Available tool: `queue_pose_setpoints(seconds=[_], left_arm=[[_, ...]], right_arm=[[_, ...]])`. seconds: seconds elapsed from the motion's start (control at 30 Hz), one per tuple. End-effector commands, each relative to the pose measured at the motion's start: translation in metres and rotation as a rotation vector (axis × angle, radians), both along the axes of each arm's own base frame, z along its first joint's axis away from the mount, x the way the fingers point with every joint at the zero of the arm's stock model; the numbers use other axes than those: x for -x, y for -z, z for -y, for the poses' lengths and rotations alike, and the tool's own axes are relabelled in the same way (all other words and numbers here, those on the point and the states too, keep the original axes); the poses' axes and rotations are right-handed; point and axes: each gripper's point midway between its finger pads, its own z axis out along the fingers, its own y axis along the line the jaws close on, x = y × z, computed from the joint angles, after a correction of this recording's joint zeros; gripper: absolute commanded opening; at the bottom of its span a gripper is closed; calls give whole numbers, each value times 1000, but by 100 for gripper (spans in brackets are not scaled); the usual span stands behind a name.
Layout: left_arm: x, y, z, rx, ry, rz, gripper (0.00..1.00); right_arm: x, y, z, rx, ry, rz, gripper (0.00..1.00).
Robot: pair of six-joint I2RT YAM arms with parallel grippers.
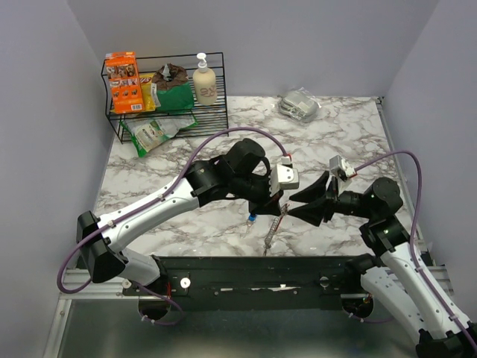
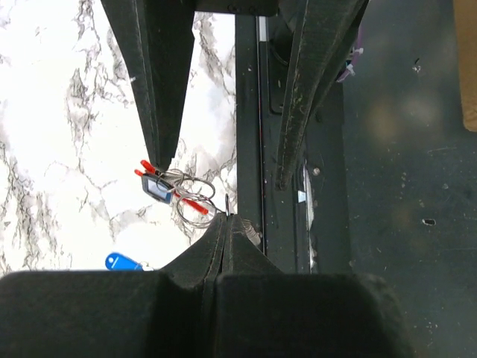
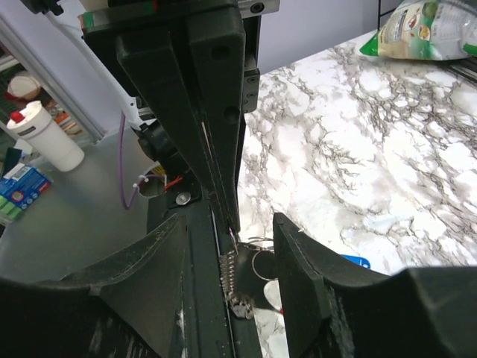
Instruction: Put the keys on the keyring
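Note:
My left gripper (image 1: 282,203) is shut on a thin ring of the keyring (image 1: 273,227), whose silver chain hangs down toward the table's near edge. In the left wrist view my shut left gripper (image 2: 224,218) pinches the ring. The keyring's rings and red clip (image 2: 177,192) lie just beyond it. The blue-headed key (image 1: 252,218) lies on the marble beside them and also shows in the left wrist view (image 2: 123,262). My right gripper (image 1: 291,204) is open, its fingers on either side of the left fingertips. The right wrist view shows my open right gripper (image 3: 229,220), the chain (image 3: 229,272) and the blue key (image 3: 356,261). No plain silver key shows clearly.
A black wire rack (image 1: 160,89) with snack packs and a soap bottle (image 1: 204,80) stands at the back left. A silver foil packet (image 1: 299,104) lies at the back right. The black base rail (image 1: 253,272) runs along the table's near edge.

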Motion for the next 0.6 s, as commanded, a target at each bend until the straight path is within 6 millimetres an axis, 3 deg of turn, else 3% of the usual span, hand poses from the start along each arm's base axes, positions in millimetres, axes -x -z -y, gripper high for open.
queue_pose_setpoints(seconds=[0.0,0.57], left_arm=[[1,-12,-4,9,0,34,0],[4,-21,-2,22,11,30,0]], right_arm=[[0,-3,1,1,11,19,57],[-6,19,-7,31,-26,-67,52]])
